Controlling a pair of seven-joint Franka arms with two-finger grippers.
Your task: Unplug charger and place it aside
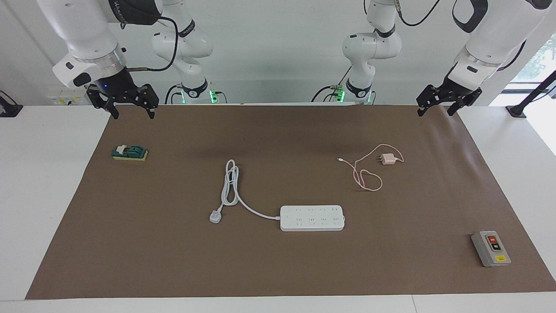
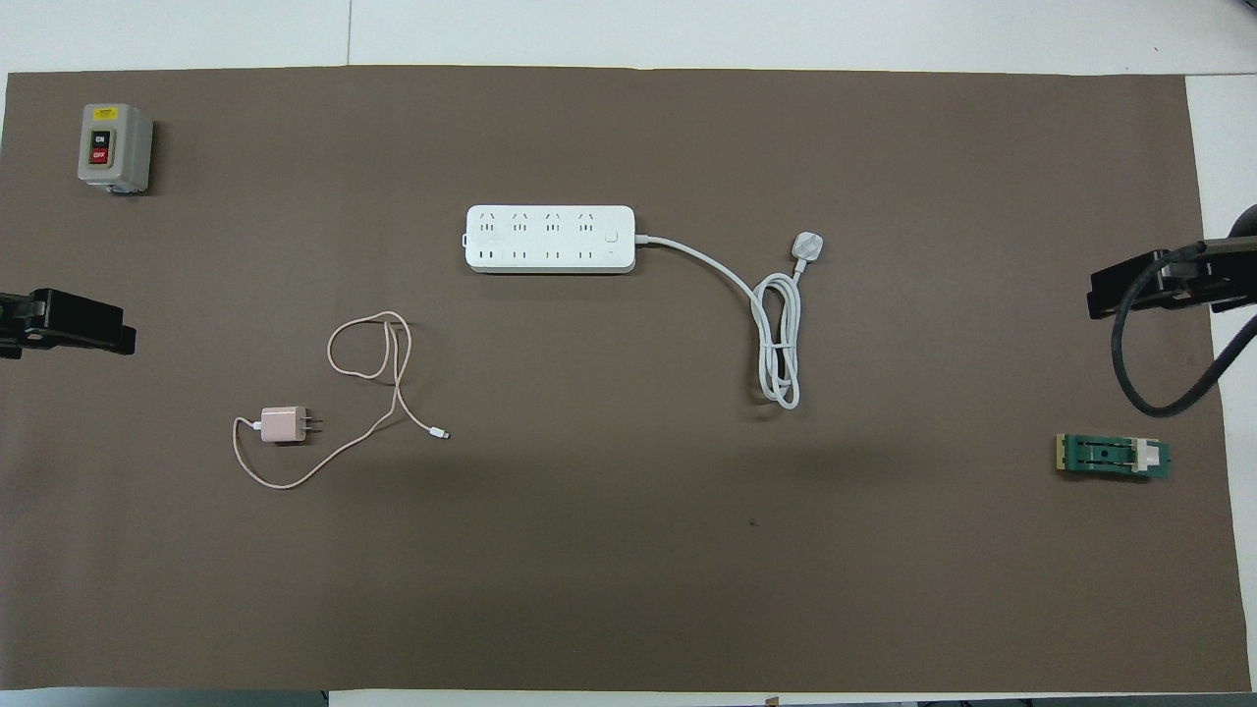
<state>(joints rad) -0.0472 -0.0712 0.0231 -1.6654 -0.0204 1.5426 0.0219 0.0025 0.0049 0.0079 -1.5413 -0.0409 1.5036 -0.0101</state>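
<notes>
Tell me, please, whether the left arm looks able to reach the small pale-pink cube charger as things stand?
Probably yes. The small pale-pink cube charger lies unplugged on the brown mat toward the left arm's end, with nothing on or against it. The left gripper hangs open above the mat's edge.

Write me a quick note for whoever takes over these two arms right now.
Left pincer: open, empty, raised over the middle of the mat's edge at its own end.
Right pincer: open, empty, raised over the mat's edge, near the green switch.
Charger: unplugged, lying on the mat with its cable, nearer the robots than the power strip.
Done: unplugging, setting aside.
Left: apparently nothing.
</notes>
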